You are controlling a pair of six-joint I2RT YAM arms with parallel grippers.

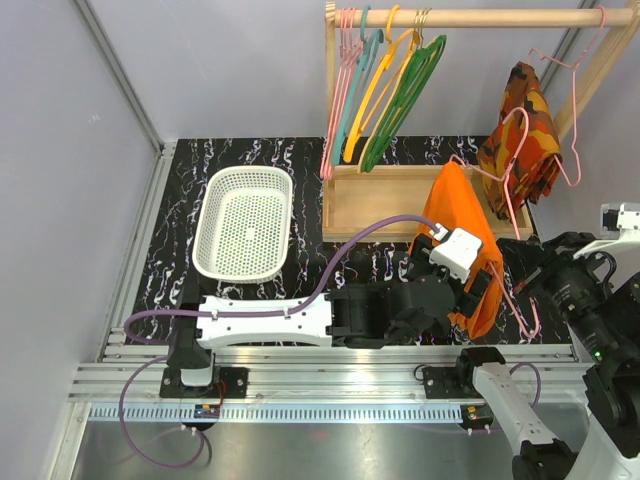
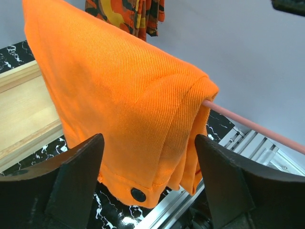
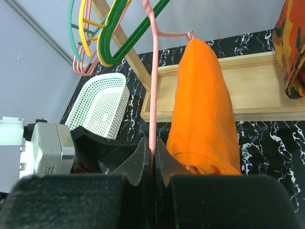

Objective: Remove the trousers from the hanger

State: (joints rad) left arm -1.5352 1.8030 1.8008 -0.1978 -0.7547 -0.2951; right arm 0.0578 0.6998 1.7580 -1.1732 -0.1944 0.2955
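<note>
While wide astride trousers [image 2: 119, 90], left claw [image 2: 148, 143] outstretched.

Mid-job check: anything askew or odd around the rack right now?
Only the thin pink wire hanger: it is off the wooden rail, tilted, pinched by the right gripper, with the plain orange trousers draped over its bar. Nothing looks spilled or damaged.

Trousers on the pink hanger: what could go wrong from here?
The left gripper, jaws open, straddles the trousers near the hanger bar; closing may pinch the bar too. The right gripper holds only thin wire, so a pull could twist or slip it.
</note>
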